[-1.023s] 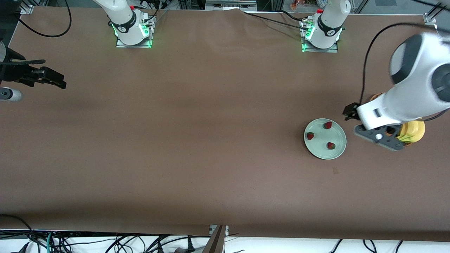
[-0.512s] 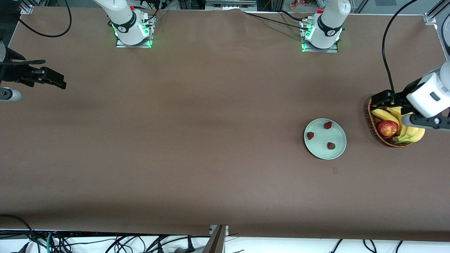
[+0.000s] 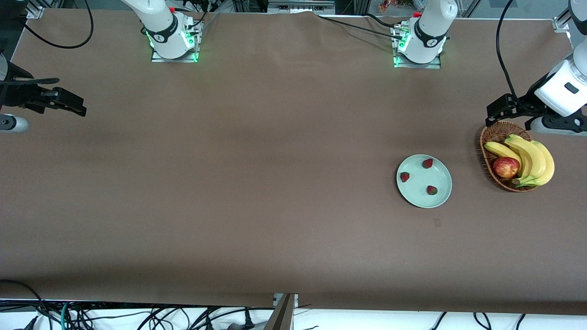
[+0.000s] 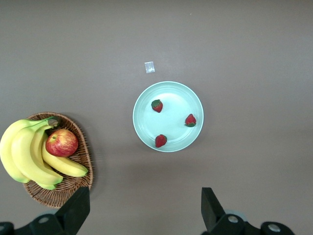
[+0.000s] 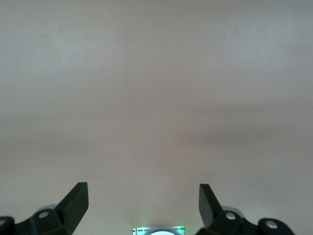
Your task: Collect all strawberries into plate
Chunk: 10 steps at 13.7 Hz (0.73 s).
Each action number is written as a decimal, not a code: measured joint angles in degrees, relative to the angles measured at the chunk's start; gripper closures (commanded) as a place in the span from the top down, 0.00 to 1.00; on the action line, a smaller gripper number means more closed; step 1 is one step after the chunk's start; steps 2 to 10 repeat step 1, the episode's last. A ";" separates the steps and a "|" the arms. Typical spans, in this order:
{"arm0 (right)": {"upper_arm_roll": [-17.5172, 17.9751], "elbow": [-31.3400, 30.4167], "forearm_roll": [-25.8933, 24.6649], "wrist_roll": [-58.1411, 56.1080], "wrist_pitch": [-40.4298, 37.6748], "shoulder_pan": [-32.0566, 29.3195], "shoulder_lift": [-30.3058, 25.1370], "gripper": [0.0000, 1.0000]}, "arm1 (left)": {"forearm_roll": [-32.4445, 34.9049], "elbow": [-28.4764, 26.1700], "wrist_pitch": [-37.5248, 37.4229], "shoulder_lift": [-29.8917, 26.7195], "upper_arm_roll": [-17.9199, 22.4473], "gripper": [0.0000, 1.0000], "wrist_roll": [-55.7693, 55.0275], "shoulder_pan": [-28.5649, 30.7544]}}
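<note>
All three strawberries [image 3: 428, 163] lie in the plate [image 3: 439, 199], so collection appears complete. The left gripper [image 4: 142, 210], jaws apart and empty, hangs high near the basket [image 3: 486, 140], the plate ahead of its jaws. The right gripper [image 5: 143, 203] waits at the right arm's end of the table, jaws apart; the next move probably calls only for parking.

Front view: high camera across the table [image 3: 257, 192], facing both arm bases along its top edge, whole tabletop in frame. Left wrist view: looks straight down from well above, own fingertips [image 4: 78, 208] at the frame edge; takes in the plate [image 4: 146, 128] and basket [image 4: 78, 182], both also seen in the front view [image 3: 444, 195] [image 3: 486, 137]. Right wrist view: looks down on bare tabletop [image 5: 156, 98], its own fingertips [image 5: 76, 200] at the frame edge.
</note>
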 measured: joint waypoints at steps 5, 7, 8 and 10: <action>0.00 0.00 0.00 0.00 0.00 0.00 0.00 1.00 | 0.35 -0.08 0.15 0.05 -0.78 1.00 -0.01 0.32; 0.00 0.00 0.00 0.00 0.00 0.00 0.00 1.00 | 0.35 -0.08 0.15 0.05 -0.78 1.00 -0.01 0.32; 0.00 0.00 0.00 0.00 0.00 0.00 0.00 1.00 | 0.35 -0.08 0.15 0.05 -0.78 1.00 -0.01 0.32; 0.00 0.00 0.00 0.00 0.00 0.00 0.00 1.00 | 0.35 -0.08 0.15 0.05 -0.78 1.00 -0.01 0.32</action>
